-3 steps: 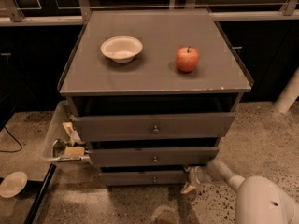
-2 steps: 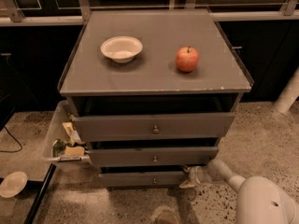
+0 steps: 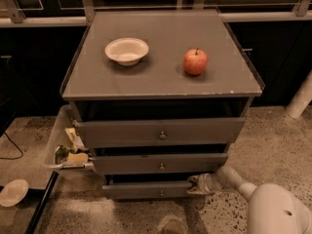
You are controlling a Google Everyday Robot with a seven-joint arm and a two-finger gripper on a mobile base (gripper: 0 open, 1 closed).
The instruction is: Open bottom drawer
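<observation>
The grey cabinet has three flat drawer fronts, each with a small round knob. The bottom drawer [image 3: 141, 190] is the narrowest and lowest, near the floor, its knob [image 3: 161, 193] at centre. It stands slightly out from the cabinet. My gripper [image 3: 195, 184] is at the drawer's right end, touching its upper right corner. My white arm [image 3: 273, 208] comes in from the lower right.
On the cabinet top [image 3: 161, 77] stand a white bowl [image 3: 126, 50] and a red apple [image 3: 195, 61]. A clear bin with scraps [image 3: 66, 147] sits left of the cabinet. A white dish [image 3: 13, 192] lies on the floor at far left. A white post [image 3: 300, 99] stands at right.
My gripper has stayed at the bottom drawer's right end, shifting only slightly to the left. The bottom drawer is slightly further out; the other drawers look the same.
</observation>
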